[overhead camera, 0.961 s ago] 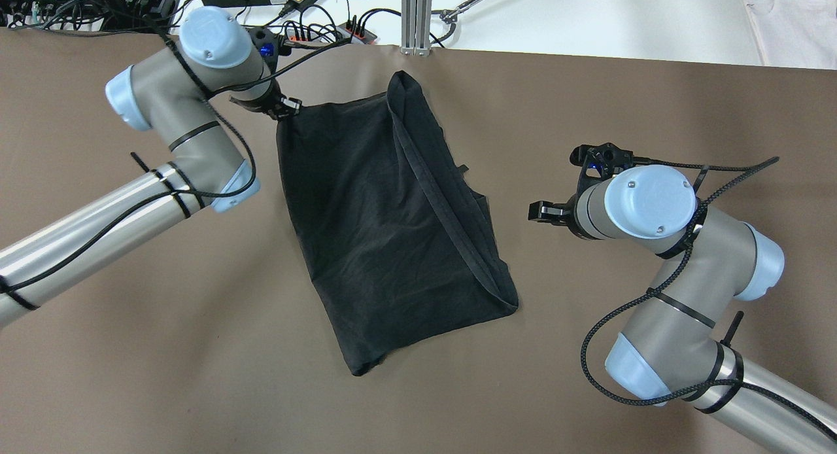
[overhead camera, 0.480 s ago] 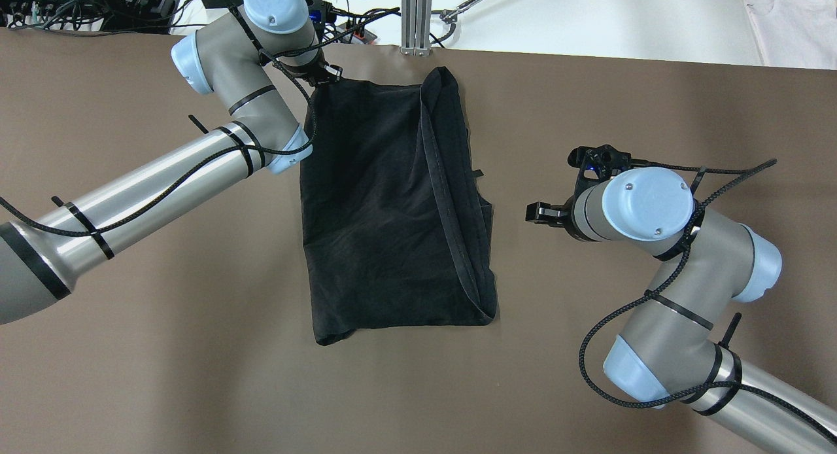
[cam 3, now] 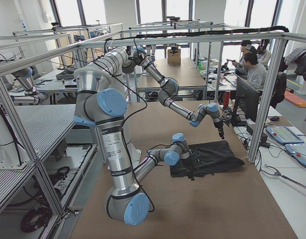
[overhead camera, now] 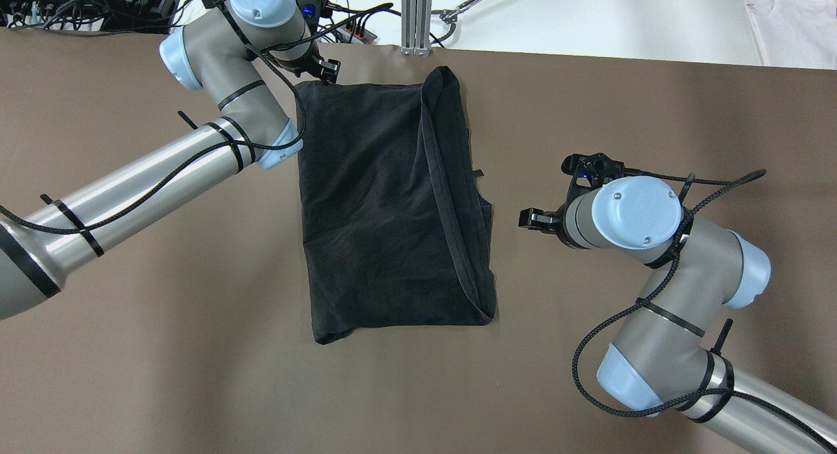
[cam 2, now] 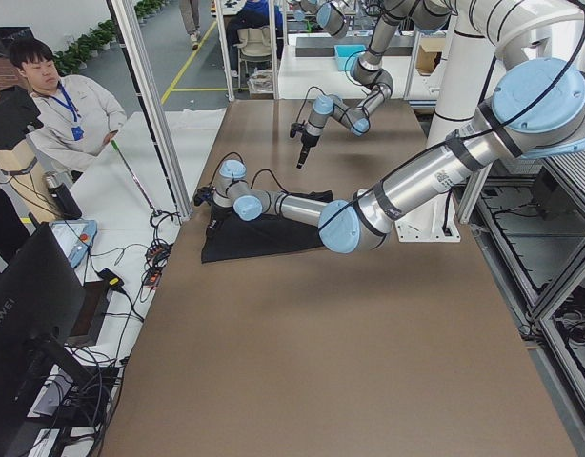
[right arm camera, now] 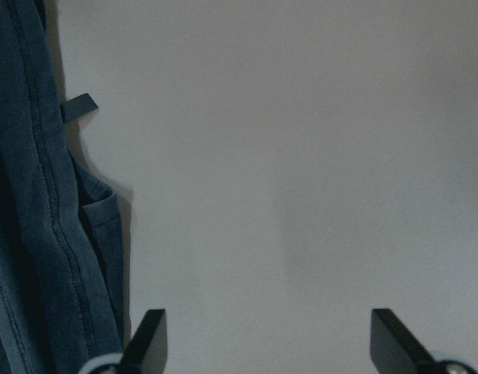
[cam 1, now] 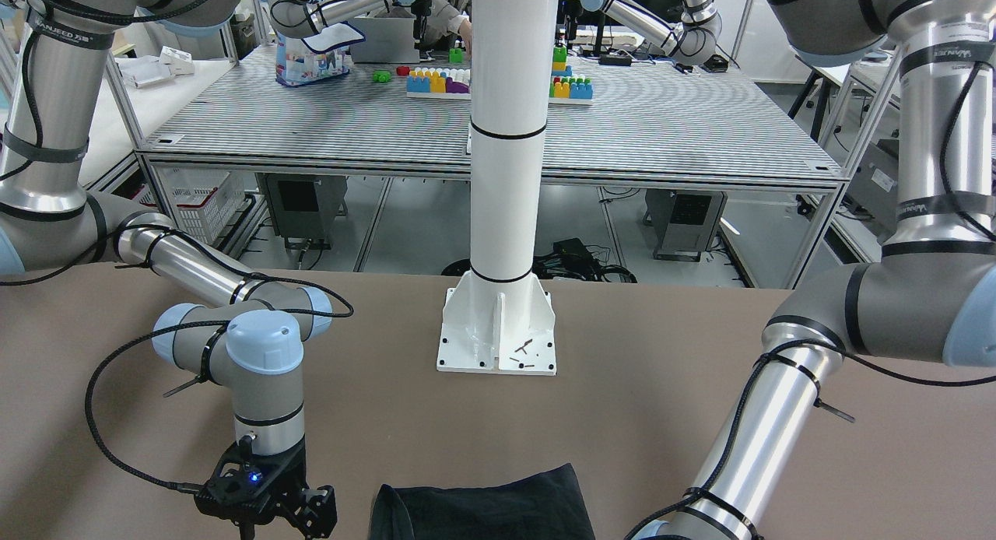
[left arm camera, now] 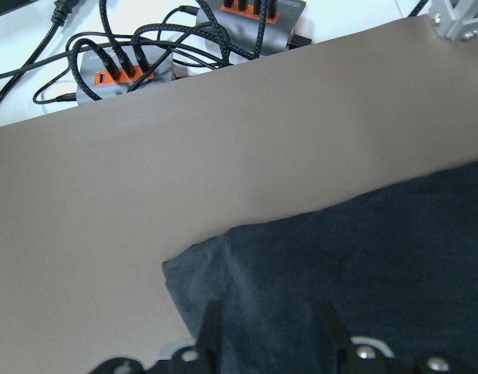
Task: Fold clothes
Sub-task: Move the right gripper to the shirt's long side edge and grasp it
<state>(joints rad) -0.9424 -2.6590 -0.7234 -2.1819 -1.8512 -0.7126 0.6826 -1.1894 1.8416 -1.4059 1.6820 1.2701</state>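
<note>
Black cloth (overhead camera: pixel 386 205), corner under parted left gripper (left arm camera: pixel 268 312), right gripper (right arm camera: pixel 266 323) alongside (wide open, empty)

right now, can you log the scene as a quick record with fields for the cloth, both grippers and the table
cloth: black, lying flat, one layer folded over along its right side
left gripper: open, at the cloth's far left corner
right gripper: open, over bare table just right of the cloth, not touching it
table: brown cover, cloth near its middle
</note>
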